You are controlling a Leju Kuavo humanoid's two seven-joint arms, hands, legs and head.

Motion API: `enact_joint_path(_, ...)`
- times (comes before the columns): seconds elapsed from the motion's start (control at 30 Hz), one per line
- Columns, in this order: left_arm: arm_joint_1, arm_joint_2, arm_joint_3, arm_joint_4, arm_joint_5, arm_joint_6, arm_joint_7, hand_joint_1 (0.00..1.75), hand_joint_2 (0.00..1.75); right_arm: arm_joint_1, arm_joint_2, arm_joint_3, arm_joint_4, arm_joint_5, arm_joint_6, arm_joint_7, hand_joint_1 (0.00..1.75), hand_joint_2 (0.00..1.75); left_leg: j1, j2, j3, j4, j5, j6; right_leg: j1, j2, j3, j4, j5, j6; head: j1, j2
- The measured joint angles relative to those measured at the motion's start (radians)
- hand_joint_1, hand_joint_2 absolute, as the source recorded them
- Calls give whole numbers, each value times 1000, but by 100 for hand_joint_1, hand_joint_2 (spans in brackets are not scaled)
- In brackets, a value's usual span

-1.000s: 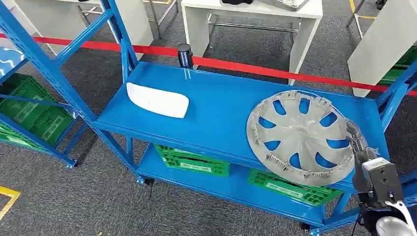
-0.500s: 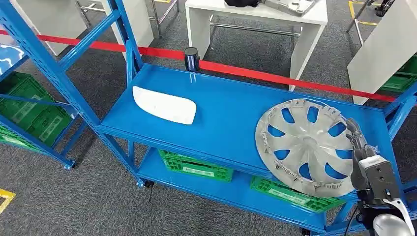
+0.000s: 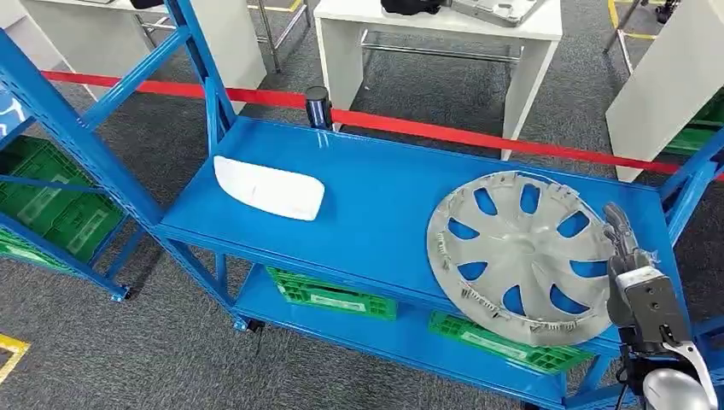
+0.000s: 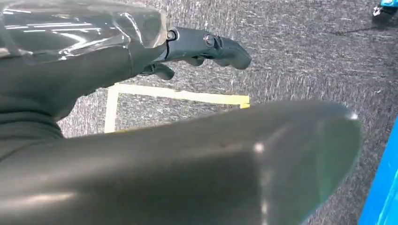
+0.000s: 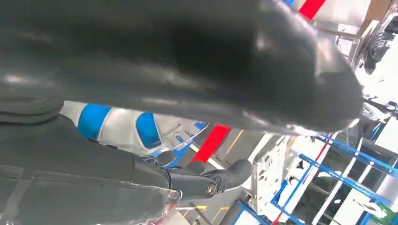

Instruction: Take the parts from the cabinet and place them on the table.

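While the silver hubcap lies at the shelf's right end, we see the right robot hand touching its rim, grasp unclear; left robot hand released.

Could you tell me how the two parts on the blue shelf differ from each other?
The hubcap is round, silver-grey and pierced by openings that show the blue shelf; the white panel is a solid, elongated piece with rounded corners. The hubcap is clearly the larger and overhangs the shelf's front edge, while the white panel lies wholly on it. The right hand is at the hubcap's rim; nothing is near the white panel. Both are on the same shelf.
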Motion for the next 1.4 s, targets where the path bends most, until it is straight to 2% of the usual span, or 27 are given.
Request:
enact_joint_path(0.03, 0, 0, 0, 0, 0, 0, 0, 0, 0, 0, 1, 0, 0, 0, 0, 0, 0, 0, 0, 0, 11, -33, 29, 3, 1, 1, 1, 0, 0, 0, 0, 0)
enact_joint_path(0.07, 0, 0, 0, 0, 0, 0, 0, 0, 0, 0, 1, 0, 0, 0, 0, 0, 0, 0, -1, 0, 45, -108, 73, 8, 3, 3, 3, 0, 0, 0, 0, 0)
enact_joint_path(0.13, 0, 0, 0, -5, 0, 0, 0, 0, 0, -2, 1, 0, -2, 0, 0, 0, 0, 0, -6, -3, 136, -291, 151, 31, 3, 5, 5, -3, 0, 0, 0, 0)
enact_joint_path(0.2, -2, 0, 0, -10, 0, 0, 0, 0, 0, -5, 1, 0, -3, 0, 0, 0, 0, 0, -15, 2, 142, -315, 142, 36, 5, 5, 4, -6, 1, 5, 0, 0)
enact_joint_path(0.23, -1, 0, 0, -11, 0, 0, 0, 0, 0, -5, 2, 0, -3, 2, 0, 0, 0, 175, -18, 2, 141, -314, 142, 36, 3, 5, 4, -7, 2, 12, -2, 0)
enact_joint_path(0.3, -1, -1, 0, -18, 2, -2, 0, 0, 0, -5, -1, 7, -3, 31, -6, -9, 0, 175, -21, 2, 148, -332, 151, 50, 5, 5, 12, -23, 9, 26, -3, 0)
enact_joint_path(0.33, -1, -3, 0, -21, 3, -6, -1, 0, 0, -4, -8, 12, -4, 52, -12, -13, 0, 175, -10, 3, 164, -359, 169, 54, 3, 0, 6, -11, 4, 25, 1, 0)
enact_joint_path(0.37, -2, -5, 0, -24, 7, -9, -1, 0, 0, -7, -15, 16, -3, 66, -19, -18, 0, 175, -13, 3, 168, -366, 174, 60, 6, 0, -10, 22, -18, 20, 1, 0)
enact_joint_path(0.43, -2, -10, 1, -29, 9, -12, -2, 0, 0, -8, -26, 23, -3, 102, -32, -22, 0, 175, -17, 2, 166, -365, 175, 62, 7, 0, -82, 174, -85, 9, 2, 0)
enact_joint_path(0.5, -1, -15, 2, -32, 10, -16, -2, 0, 0, -4, -31, 33, -3, 133, -39, -25, 0, 175, -20, 1, 164, -363, 174, 63, 6, 0, -133, 277, -112, 15, 1, 0)
enact_joint_path(0.53, 0, -17, 3, -34, 10, -18, -2, 0, 0, -3, -35, 40, -3, 148, -41, -27, 0, 175, -20, 0, 163, -360, 173, 63, 6, 0, -124, 258, -99, 24, 1, 0)
enact_joint_path(0.57, -1, -18, 3, -35, 11, -19, -2, 0, 0, -3, -40, 48, -5, 162, -42, -31, 0, 175, -20, 0, 163, -357, 172, 61, 5, 0, -91, 193, -70, 35, 1, 0)
enact_joint_path(0.63, -1, -23, 3, -40, 11, -19, -2, 0, 0, -4, -54, 60, -16, 186, -44, -40, 0, 175, -20, -2, 161, -340, 162, 53, 0, -4, 11, 2, -5, 53, 2, 0)
enact_joint_path(0.7, -1, -23, 6, -47, 11, -20, -2, 0, 0, -3, -64, 74, -25, 204, -45, -47, 0, 175, -27, -3, 155, -322, 149, 42, 6, -1, 19, -14, -5, 25, 0, 0)
enact_joint_path(0.77, -1, -26, 9, -53, 12, -21, -2, 0, 0, -3, -74, 85, -38, 214, -45, -55, 0, 175, -23, 0, 154, -325, 151, 37, 13, -1, 17, -12, -5, 12, -1, 0)
enact_joint_path(0.83, -1, -25, 10, -60, 13, -21, -2, 0, 0, -3, -82, 93, -48, 218, -45, -59, 0, 175, -21, 0, 151, -318, 145, 31, 1, 0, 19, -15, -1, 4, 0, 0)
enact_joint_path(0.87, -1, -26, 10, -63, 13, -21, -2, 0, 0, -3, -85, 96, -55, 219, -45, -60, 0, 175, -21, -1, 146, -298, 126, 22, 0, 1, 21, -15, -1, 3, -1, 0)
enact_joint_path(0.97, -1, -29, 12, -64, 13, -20, -2, 0, 0, 0, -87, 101, -67, 222, -45, -61, 0, 175, -5, 0, 43, -86, 18, 2, 2, 0, 18, -14, -1, -2, -6, 0)
enact_joint_path(1.0, -1, -29, 13, -64, 13, -19, -2, 0, 0, 4, -90, 103, -71, 224, -45, -61, 0, 175, -2, 0, 12, -24, 2, -1, 3, 0, 18, -14, -1, -2, -7, 0)
enact_joint_path(1.03, 1, -29, 13, -64, 13, -19, -2, 0, 0, 7, -90, 106, -73, 224, -45, -61, 0, 175, -1, 0, 7, -19, 16, 0, 3, 1, 19, -14, -2, -2, -7, 0)
enact_joint_path(1.1, 0, -29, 13, -64, 13, -18, -2, 0, 0, 12, -93, 109, -84, 227, -45, -61, 0, 175, -1, 0, 62, -141, 93, 7, 4, 3, 21, -14, -2, -2, -7, 0)
enact_joint_path(1.13, 0, -29, 13, -64, 13, -17, -2, 0, 0, 12, -96, 110, -91, 229, -45, -61, 0, 175, -3, -1, 113, -245, 140, 17, 5, 5, 22, -15, -2, -2, -7, 0)
enact_joint_path(1.17, 0, -28, 13, -67, 13, -16, -2, 0, 0, 12, -99, 112, -98, 229, -45, -62, 0, 175, -7, -3, 148, -319, 153, 30, 3, 6, 21, -16, -2, -1, -6, 0)
enact_joint_path(1.2, -1, -27, 13, -69, 13, -16, -2, 0, 0, 13, -101, 112, -102, 229, -45, -63, 0, 175, -11, 1, 150, -321, 147, 32, 12, 6, 20, -17, -2, 5, -5, 0)
enact_joint_path(1.3, -1, -28, 14, -72, 14, -17, -3, 0, 0, 28, -116, 115, -117, 224, -34, -71, 0, 175, -19, 0, 147, -324, 148, 43, 5, 5, 23, -25, 0, 23, -8, 0)
enact_joint_path(1.33, 0, -29, 14, -77, 14, -18, -3, 0, 0, 34, -127, 115, -127, 219, -28, -74, 0, 175, -8, 1, 161, -349, 163, 51, 8, 4, 22, -21, -2, 26, -8, 0)
enact_joint_path(1.4, -1, -31, 14, -84, 16, -20, -3, 0, 0, 42, -148, 112, -137, 206, -14, -79, 0, 175, -10, 3, 170, -365, 172, 64, 7, 2, -15, 56, -45, 14, -5, 0)
